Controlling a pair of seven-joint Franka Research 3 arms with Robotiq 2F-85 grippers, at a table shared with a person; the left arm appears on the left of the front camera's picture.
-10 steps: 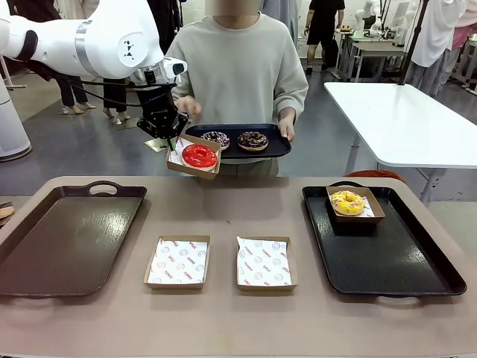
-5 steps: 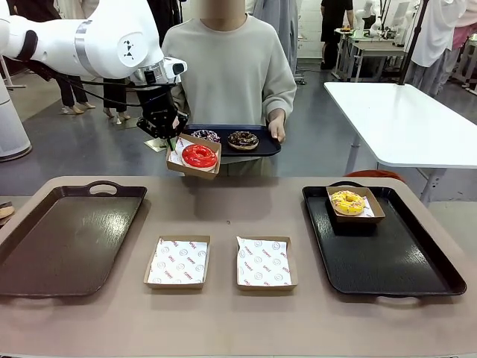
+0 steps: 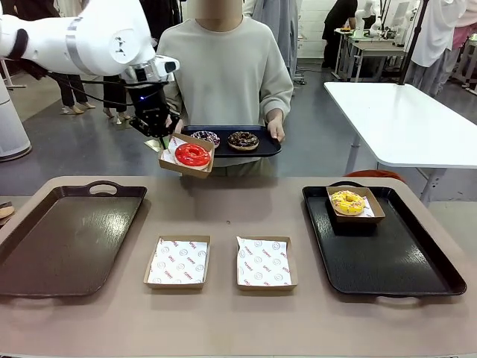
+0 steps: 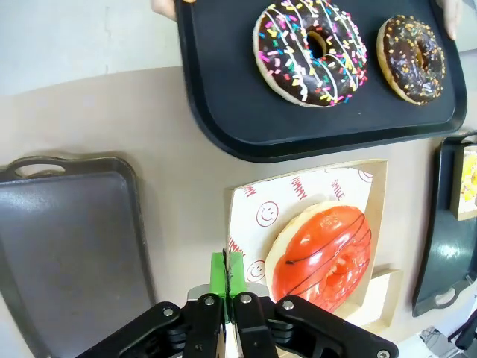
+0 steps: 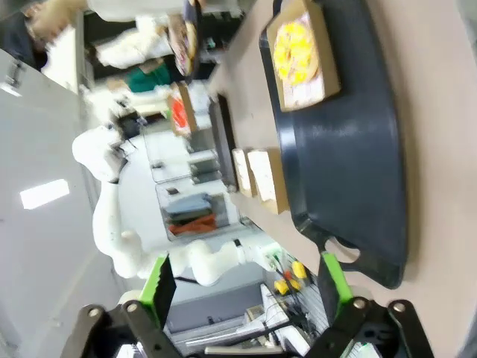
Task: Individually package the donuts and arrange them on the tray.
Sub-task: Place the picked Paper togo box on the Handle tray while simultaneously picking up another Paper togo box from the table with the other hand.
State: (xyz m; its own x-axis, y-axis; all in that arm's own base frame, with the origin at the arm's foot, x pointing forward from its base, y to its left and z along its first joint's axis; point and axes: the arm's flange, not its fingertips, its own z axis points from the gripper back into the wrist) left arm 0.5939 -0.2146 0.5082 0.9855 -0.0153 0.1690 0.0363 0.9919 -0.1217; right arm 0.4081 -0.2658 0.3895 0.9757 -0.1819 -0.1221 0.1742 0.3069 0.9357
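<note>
You can count four: the red donut (image 3: 192, 154) in the box (image 3: 172, 156) at the left claw (image 3: 161, 140), sprinkled donut (image 3: 207, 137) and chocolate donut (image 3: 243, 139) just beyond, yellow donut (image 3: 347, 201) well away. Four boxes (image 3: 177, 261), three trays (image 3: 67, 239).

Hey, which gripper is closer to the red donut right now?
Left. The left gripper is shut on the edge of the box holding the red donut, right beside it. The right gripper hangs open far off, past the black tray's near end.
</note>
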